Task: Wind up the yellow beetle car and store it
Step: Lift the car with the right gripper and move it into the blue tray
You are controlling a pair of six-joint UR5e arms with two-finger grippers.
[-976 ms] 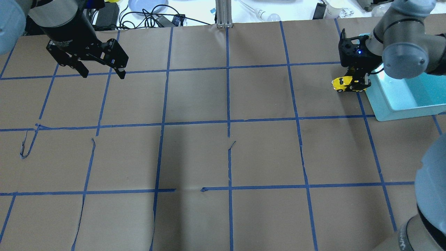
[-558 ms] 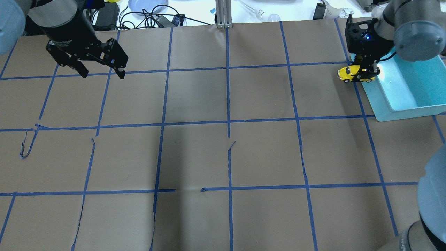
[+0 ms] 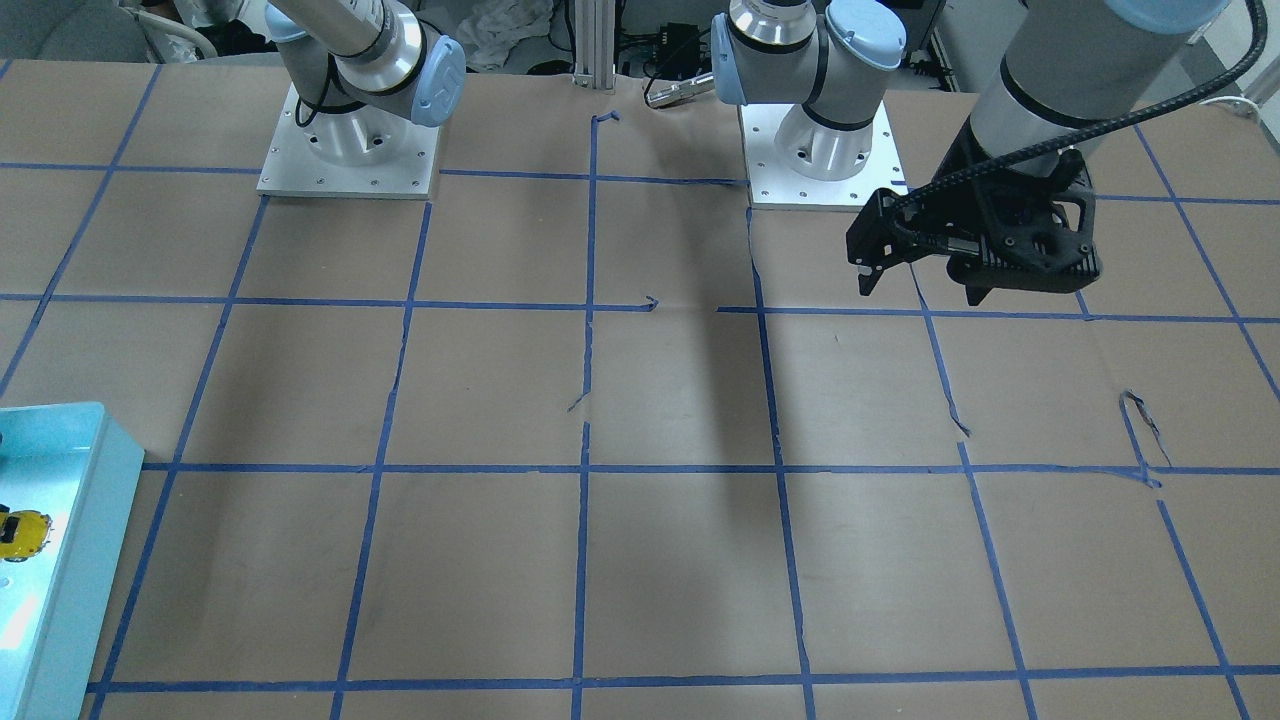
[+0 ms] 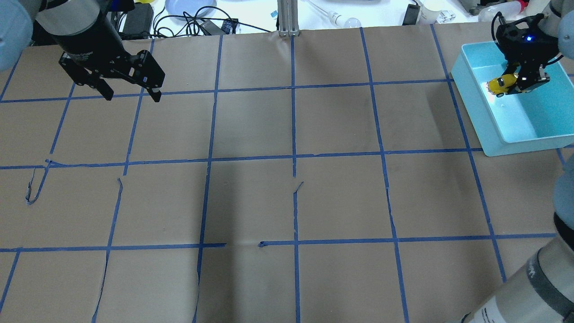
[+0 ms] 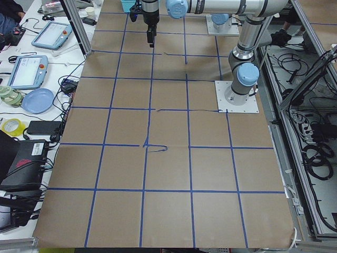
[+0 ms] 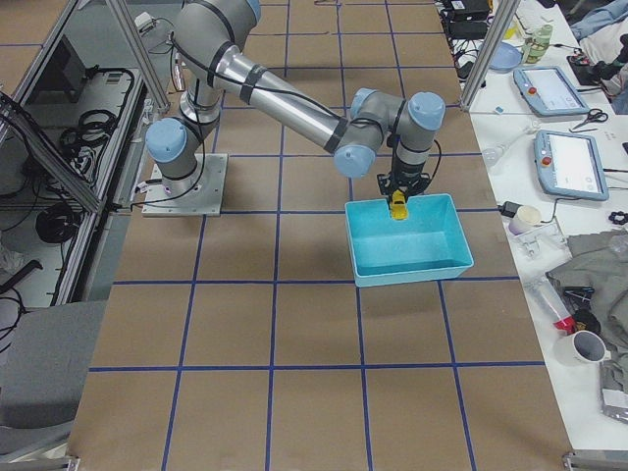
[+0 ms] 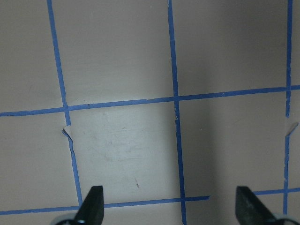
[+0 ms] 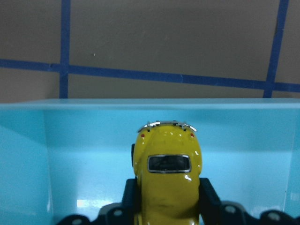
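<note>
The yellow beetle car (image 4: 500, 84) is held in my right gripper (image 4: 520, 83), which is shut on its middle. It hangs above the teal bin (image 4: 524, 146), near the bin's far left corner. In the right wrist view the car (image 8: 168, 183) sits between the jaws, with the bin's far wall (image 8: 70, 140) beyond it. The car also shows in the front-facing view (image 3: 22, 532) and the exterior right view (image 6: 399, 204). My left gripper (image 4: 132, 94) is open and empty above the table's far left, with its fingertips (image 7: 93, 206) spread wide.
The table is covered in brown paper with a blue tape grid, torn in places (image 4: 31, 190). An aluminium post (image 4: 287, 18) stands at the far edge. A bench with a plate (image 4: 190, 6), cables and a bulb lies behind it.
My right gripper has carried the car from beside the bin's left wall, up and right, to above the bin. The left arm has not moved.
</note>
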